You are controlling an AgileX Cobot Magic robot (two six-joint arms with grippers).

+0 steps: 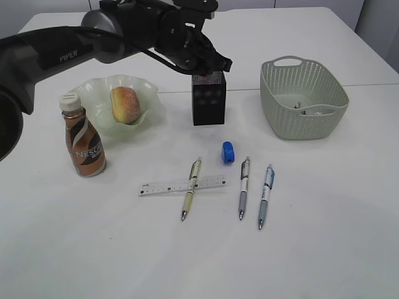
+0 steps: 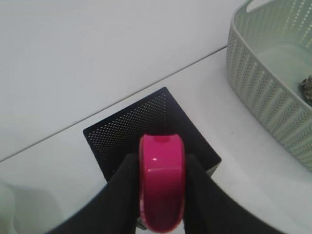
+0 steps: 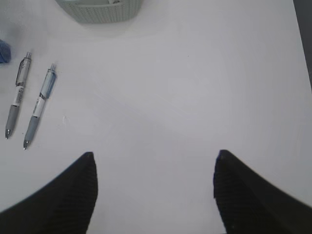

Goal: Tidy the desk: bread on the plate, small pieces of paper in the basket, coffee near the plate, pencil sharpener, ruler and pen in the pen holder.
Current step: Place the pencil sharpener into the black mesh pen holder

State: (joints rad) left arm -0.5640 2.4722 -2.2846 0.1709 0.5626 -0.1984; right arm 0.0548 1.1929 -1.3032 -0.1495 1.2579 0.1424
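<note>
Gripping a glossy pink sharpener (image 2: 162, 187), left claw (image 2: 161, 195) tops perforated holder (image 2: 146, 131).

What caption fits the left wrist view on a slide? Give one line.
Left gripper shut on a pink pencil sharpener directly above the black mesh pen holder, basket alongside.

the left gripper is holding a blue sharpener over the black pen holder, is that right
Not quite. The sharpener in the left gripper is pink, not blue, as the left wrist view shows. It is held over the black pen holder. The blue sharpener lies on the table.
</note>
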